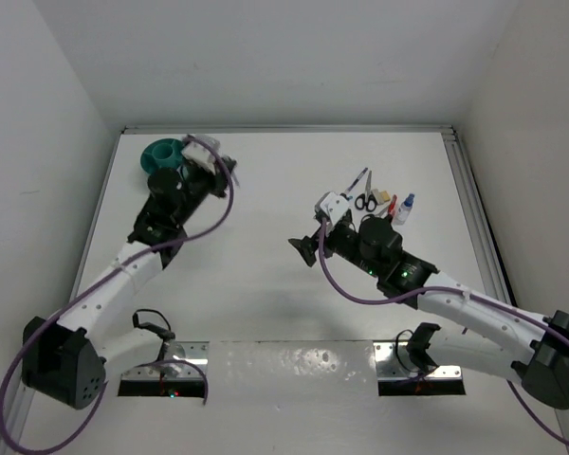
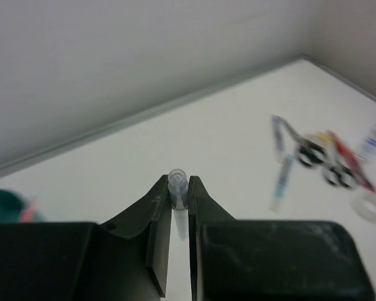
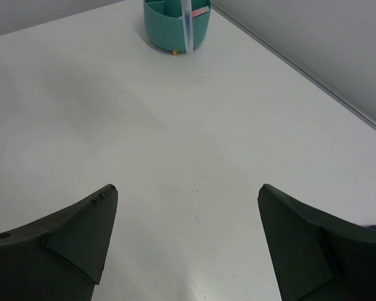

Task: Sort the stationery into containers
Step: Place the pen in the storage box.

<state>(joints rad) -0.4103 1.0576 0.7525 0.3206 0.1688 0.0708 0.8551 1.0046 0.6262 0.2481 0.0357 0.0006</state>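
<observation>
My left gripper (image 2: 179, 183) is shut on a pen (image 2: 177, 185) with a clear cap, held upright between the fingertips. In the top view this gripper (image 1: 218, 157) hovers just right of the round teal container (image 1: 161, 154). From the right wrist the pen (image 3: 187, 26) shows as a thin blue and white stick in front of the teal container (image 3: 169, 28), which has something pink inside. My right gripper (image 1: 308, 248) (image 3: 187, 189) stands wide open over bare table, holding nothing. The remaining stationery (image 1: 379, 201) lies in a small pile at the back right: scissors (image 2: 321, 157), a pen (image 2: 280, 179), a tape ring (image 2: 370, 207).
A raised metal rail (image 1: 469, 190) borders the table on the right and at the back. White walls enclose the table on three sides. A small blue-capped bottle (image 1: 407, 207) lies at the right edge of the pile.
</observation>
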